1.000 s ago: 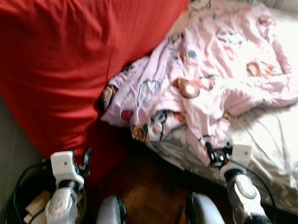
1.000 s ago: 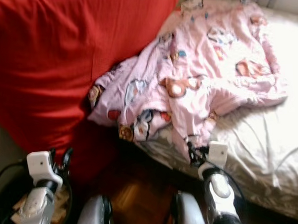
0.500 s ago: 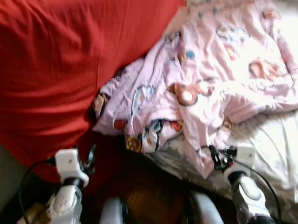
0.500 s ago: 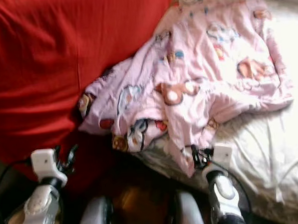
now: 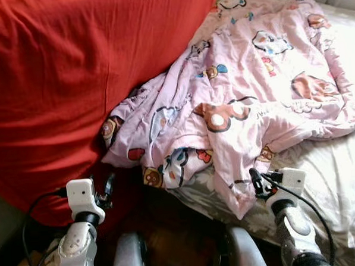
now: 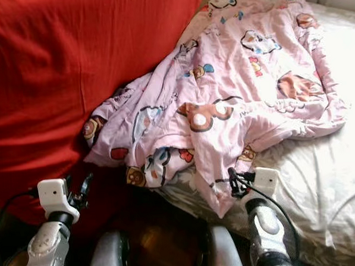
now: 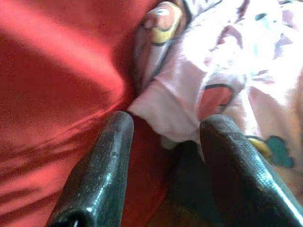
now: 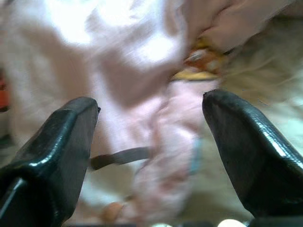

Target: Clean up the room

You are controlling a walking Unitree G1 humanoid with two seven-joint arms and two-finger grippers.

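Blanket (image 5: 247, 93): pink, printed with cartoon figures, lying rumpled across the bed's white sheet (image 5: 340, 178), its left edge pressed against a large red cushion (image 5: 50, 86) and one corner drooping over the bed's near edge toward the dark wooden floor (image 5: 183, 234).

Handling, as judged: soft, light, limp fabric, not fragile. It will sag and trail when lifted, and a thin pinch may slip. A bunched fold or the hanging corner offers the best hold.

Left gripper (image 5: 107, 188): fingers apart, low against the red cushion. In the left wrist view the blanket's lower left folds lie just ahead of the fingers (image 7: 102, 170), not between them.

Right gripper (image 5: 255, 182): fingers apart, just beside the drooping corner. In the right wrist view pink fabric lies close ahead between the spread fingers (image 8: 57, 146); contact cannot be confirmed.
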